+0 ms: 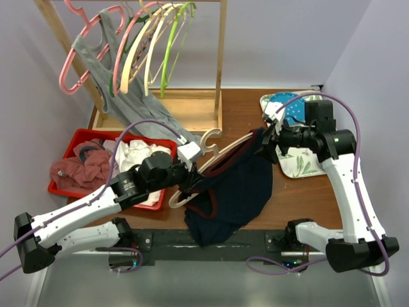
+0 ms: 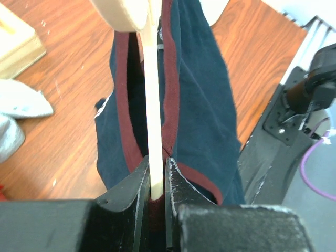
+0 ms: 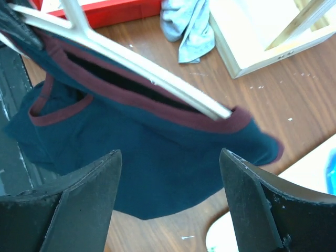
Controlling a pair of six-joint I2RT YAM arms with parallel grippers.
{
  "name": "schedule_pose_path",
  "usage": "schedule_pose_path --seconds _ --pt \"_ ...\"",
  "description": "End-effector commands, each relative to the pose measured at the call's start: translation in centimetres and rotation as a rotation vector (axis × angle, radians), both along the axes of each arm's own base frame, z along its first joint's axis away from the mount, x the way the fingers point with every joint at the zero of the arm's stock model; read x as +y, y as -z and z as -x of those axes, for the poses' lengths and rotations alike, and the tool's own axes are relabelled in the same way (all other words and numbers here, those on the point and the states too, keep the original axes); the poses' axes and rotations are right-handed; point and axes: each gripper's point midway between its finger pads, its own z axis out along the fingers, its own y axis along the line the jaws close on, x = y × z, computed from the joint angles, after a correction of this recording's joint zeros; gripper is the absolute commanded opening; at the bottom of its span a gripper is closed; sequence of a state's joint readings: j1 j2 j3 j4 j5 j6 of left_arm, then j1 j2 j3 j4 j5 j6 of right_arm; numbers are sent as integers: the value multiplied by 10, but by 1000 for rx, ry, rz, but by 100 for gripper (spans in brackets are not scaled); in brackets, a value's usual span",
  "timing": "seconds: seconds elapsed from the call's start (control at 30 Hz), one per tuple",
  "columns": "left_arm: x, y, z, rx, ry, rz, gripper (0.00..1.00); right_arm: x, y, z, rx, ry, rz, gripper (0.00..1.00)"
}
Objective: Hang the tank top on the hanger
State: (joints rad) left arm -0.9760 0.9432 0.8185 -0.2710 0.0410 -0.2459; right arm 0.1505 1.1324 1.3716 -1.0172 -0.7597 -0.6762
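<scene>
Gripping the hanger [image 1: 220, 153] by its thin bar, the left tool [image 2: 155, 176] is clamped tight and holds it tilted above the counter [image 1: 307, 198]. The tank top [image 1: 239, 185] hangs from the hanger: one red-trimmed opening is threaded over the hanger's far arm, whose tip sits against the trim. The remaining cloth sags to the counter's near edge, between the arm bases. The right tool [image 3: 170, 173] is spread wide, poised at the hanger's far end over the cloth. Contact with the fabric: cannot tell.
</scene>
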Motion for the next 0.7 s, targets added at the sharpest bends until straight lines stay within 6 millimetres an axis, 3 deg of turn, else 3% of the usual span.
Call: schedule_pose_path --seconds 0.0,0.1,0.13,0.27,0.33,0.43,0.6,0.67 --pt "-22 -67 -3 -87 53 159 0 6 -21 -9 -3 33 -46 76" --pt "-27 -83 -8 -35 -8 235 0 7 -22 -27 62 216 -133 72" --pt "-28 -86 -11 -24 -30 263 0 7 -15 -29 98 264 -163 72" --pt "-33 -92 -15 54 -90 368 0 11 -20 -32 204 449 -348 72" --pt "-37 -94 -15 67 -90 389 0 7 -19 -38 184 528 -375 83" --pt "-40 -94 -14 82 -83 404 0 5 -17 -49 243 658 -426 83" --pt "-47 -102 -13 86 -56 446 0 17 -18 -61 309 669 -507 79" --pt "-49 -102 -11 92 -48 454 0 20 -12 -70 335 688 -510 70"
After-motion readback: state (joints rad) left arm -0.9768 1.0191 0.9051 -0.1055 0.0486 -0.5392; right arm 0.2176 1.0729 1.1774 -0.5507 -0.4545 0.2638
